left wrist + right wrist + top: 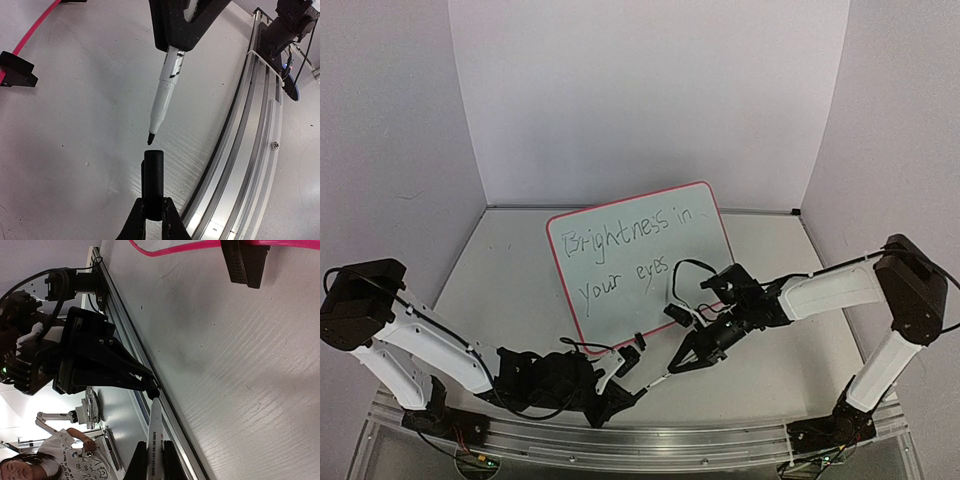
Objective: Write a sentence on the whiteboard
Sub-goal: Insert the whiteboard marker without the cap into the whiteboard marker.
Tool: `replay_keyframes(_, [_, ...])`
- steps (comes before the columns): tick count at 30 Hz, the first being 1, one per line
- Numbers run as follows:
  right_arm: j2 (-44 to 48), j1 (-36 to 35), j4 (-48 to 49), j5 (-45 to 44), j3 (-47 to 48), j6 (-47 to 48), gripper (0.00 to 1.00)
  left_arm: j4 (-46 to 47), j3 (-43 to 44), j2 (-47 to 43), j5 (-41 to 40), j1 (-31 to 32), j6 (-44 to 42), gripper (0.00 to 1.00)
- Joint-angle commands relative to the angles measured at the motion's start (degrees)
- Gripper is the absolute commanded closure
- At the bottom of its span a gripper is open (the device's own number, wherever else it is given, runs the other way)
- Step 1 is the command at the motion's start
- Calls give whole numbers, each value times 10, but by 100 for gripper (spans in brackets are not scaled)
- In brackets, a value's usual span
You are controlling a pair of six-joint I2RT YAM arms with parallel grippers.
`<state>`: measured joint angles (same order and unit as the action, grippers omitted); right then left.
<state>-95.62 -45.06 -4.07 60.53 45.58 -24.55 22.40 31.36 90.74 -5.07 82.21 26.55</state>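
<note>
Left wrist view cuts off much: left gripper (154,209) clamps a black cap (153,170), right gripper (174,44) the marker (163,92).

Handwritten in thin dark pen on the whiteboard (705,305), which lies beyond the right end effector (152,460) and a little to its left, the sentence (620,240) runs over two slanting lines: "Brightness in" above, "your eyes" below. The marker (167,85) gripped in the right end effector, its tip just short of the cap (153,175) pinched in the left end effector (153,207), carries black printing on its white barrel, too small and blurred to read.
</note>
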Motion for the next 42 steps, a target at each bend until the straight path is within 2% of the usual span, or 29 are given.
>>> replay_keyframes(1, [-10, -3, 12, 15, 16, 3, 100, 20, -1, -11, 5, 2, -10, 100])
replay_keyframes(42, [-26, -13, 20, 40, 7, 7, 100, 26, 3, -9, 2, 11, -18, 100])
